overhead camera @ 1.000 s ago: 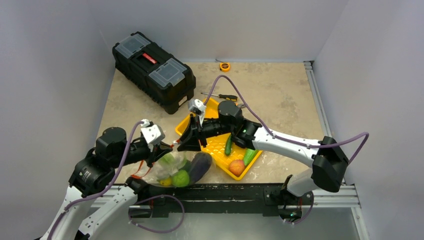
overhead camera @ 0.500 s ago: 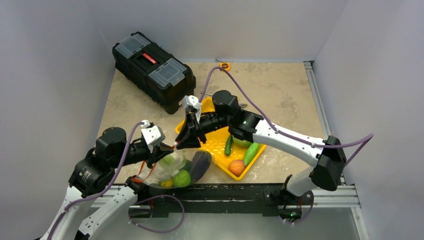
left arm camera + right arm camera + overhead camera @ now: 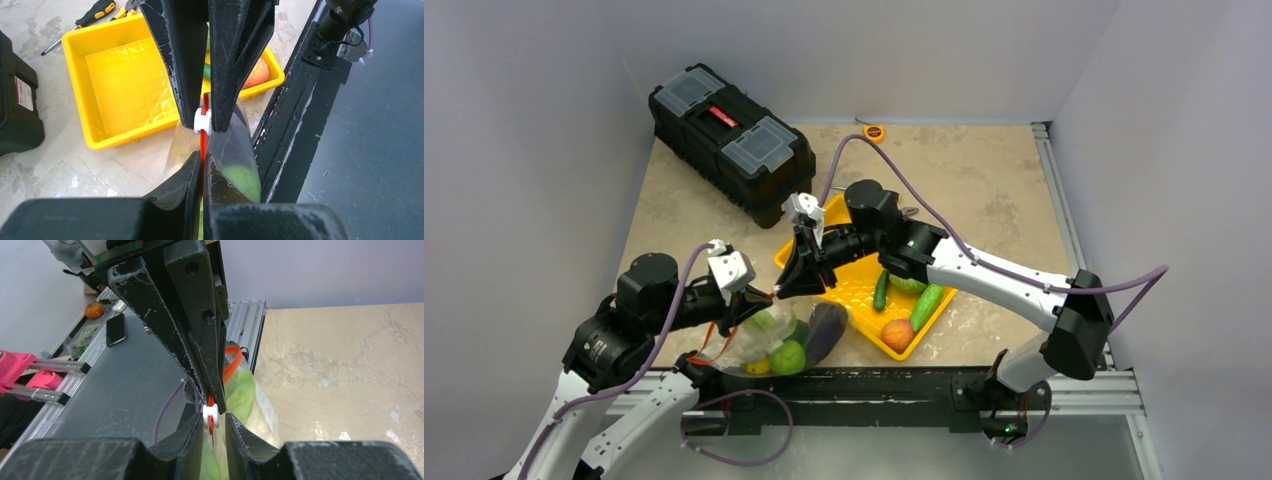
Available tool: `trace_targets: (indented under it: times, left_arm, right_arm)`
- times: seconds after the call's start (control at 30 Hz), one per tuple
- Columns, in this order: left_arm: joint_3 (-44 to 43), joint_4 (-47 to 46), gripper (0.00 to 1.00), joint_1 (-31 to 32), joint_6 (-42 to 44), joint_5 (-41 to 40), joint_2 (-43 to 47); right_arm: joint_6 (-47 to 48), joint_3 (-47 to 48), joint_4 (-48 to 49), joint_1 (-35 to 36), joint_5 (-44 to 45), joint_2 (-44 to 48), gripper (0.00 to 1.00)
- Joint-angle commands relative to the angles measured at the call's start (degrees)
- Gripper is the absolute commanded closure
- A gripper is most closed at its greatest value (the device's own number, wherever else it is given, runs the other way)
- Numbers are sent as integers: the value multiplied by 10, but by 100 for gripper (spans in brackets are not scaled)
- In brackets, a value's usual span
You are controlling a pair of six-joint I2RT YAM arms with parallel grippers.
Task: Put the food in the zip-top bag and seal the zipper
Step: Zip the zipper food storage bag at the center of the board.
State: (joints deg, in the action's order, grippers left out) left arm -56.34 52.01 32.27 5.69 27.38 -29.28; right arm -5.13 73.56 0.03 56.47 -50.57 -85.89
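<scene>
The bag (image 3: 769, 335) lies at the near left of the table (image 3: 984, 190), slumped over an eggplant (image 3: 824, 328), a green fruit (image 3: 788, 356) and other pieces that show through it. It is thin clear film, crinkly and limp. I judge it light and slippery, so its walls would fold or slide if I took them; the place to hold is the mouth, where the red zipper (image 3: 204, 102) makes a stiffer ridge. My left gripper (image 3: 202, 160) is pinched tight on that strip, holding it up on edge. My right gripper (image 3: 213, 416) meets it from the far side, its fingers narrowed onto the small white slider (image 3: 202, 120) that rides the strip. The slider looks like hard, smooth plastic, a small knob easy to lose from between flat black fingers. I reckon a pull along the strip needs the left pinch as an anchor, or the soft bag will drag after it. The toy food looks light and rigid, with rounded, glossy shapes. A peach (image 3: 897, 333) and two cucumbers (image 3: 927, 306) lie in the yellow tray (image 3: 856, 288), a stiff, shiny, ribbed plastic dish just beyond the bag, so by my judgement the filling is not done.
</scene>
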Motion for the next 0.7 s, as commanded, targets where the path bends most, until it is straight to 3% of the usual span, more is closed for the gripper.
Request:
trace_targets:
  times: [0.0,0.1,0.3,0.67]
  left_arm:
    - [-10,-21,100,-2,13,17,-5]
    - [-10,-22,100,-2,12,17,-7]
    - [-15,-23,100,-2,12,24,-12]
    - [-35,-12,100,-2,34,46,-34]
  right_arm:
    - [12,32,1,-2,-15,-4,77]
    - [16,37,-13,-2,-18,-6,78]
    - [31,41,-33,-2,-25,-10,99]
    - [133,110,-177,15,-6,-52,100]
